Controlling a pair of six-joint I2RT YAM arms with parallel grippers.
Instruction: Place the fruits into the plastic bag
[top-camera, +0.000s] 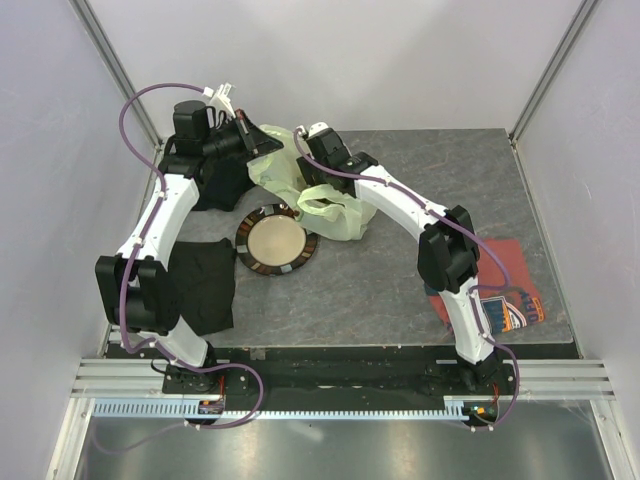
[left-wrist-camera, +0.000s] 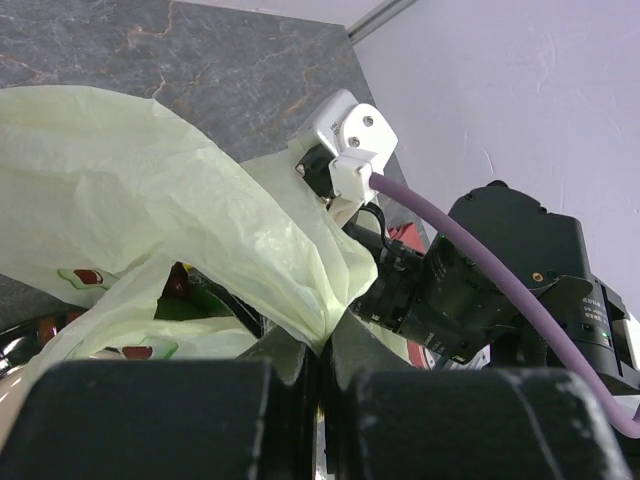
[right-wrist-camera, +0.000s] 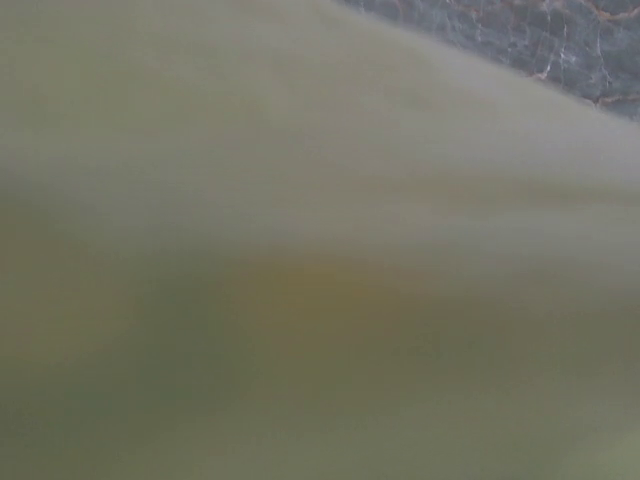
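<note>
The left gripper (left-wrist-camera: 322, 385) has its jaws pressed together on a gathered fold of the plastic bag (left-wrist-camera: 150, 190). The pinch should be held firm and high so the mouth gapes. Beyond these jaws the right gripper (left-wrist-camera: 318, 175) reaches into the film over the table (left-wrist-camera: 200, 60); I cannot tell whether its buried jaws are spread. The fruits are unclear, showing only as dark blurs through the film.

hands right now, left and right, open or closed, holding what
left hand: closed, pinching the plastic bag.
right hand: buried in the bag, cannot tell.
</note>
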